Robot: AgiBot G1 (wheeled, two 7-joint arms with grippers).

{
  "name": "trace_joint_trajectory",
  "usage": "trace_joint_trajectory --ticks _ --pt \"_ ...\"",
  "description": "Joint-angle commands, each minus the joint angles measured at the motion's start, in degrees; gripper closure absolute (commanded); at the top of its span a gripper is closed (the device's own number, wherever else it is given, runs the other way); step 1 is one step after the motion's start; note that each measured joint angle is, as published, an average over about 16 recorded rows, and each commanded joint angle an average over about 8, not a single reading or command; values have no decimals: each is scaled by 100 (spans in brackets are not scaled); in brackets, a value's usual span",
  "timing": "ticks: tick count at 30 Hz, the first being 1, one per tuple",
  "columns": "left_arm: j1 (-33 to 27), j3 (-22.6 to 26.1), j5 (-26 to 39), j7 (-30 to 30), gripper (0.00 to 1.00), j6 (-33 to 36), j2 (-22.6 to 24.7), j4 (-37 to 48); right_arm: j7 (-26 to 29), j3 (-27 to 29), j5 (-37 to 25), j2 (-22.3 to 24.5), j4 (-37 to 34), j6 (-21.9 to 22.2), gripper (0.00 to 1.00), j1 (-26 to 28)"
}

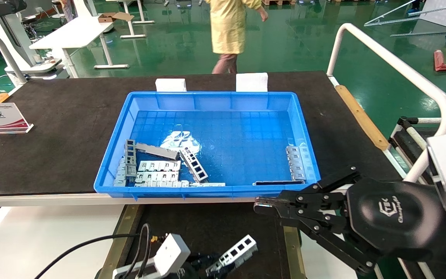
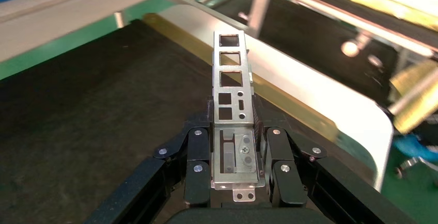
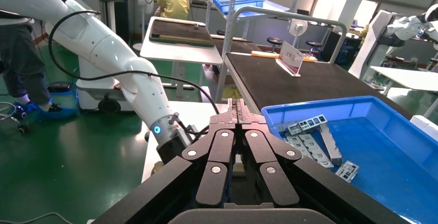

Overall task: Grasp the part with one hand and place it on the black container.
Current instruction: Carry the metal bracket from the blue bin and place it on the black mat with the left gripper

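Left wrist view: the part [image 2: 231,87], a thin silver-grey metal channel with a row of rectangular cutouts, is seen clamped at its slotted near end between the fingers [image 2: 198,162] of the left pincer [image 2: 235,180], with the windowed length projecting free beyond the fingertips. The piece is judged light and stiff, unlikely to bend under its own weight; its bare metal faces are judged slippery, and the stamped edges could catch on a rail. A hold on the flat slotted end, across the narrow width, is judged sound, since the cutout section offers only thin webs to press on. In the head view the part [image 1: 235,252] is held tilted above the black container [image 1: 207,228], whose dark floor lies below the table [image 1: 52,116] edge between brass-coloured side rails [image 1: 121,228]; whether the free end touches that floor cannot be told. The left pincer [image 1: 203,267] is closed firmly on the part. The right pincer [image 1: 263,205] hangs just in front of the blue bin [image 1: 223,97], near its front right corner, with its fingers drawn fully together on nothing. More parts of the same kind lie in the bin, well apart from the held one.
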Motion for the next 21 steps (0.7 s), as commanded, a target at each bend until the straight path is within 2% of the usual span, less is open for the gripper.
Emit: trace_joint_trajectory --ticks 1,9,21 --pt "59 -14 -38 -46 100 -191 59 14 0 -1 0 0 0 0 100 0" --pt "235 116 -94 -303 100 -966 383 206 -2 -3 2 1 0 1 100 1" --pt "266 242 -348 -755 100 -2257 1171 731 -4 -7 5 3 0 3 100 2"
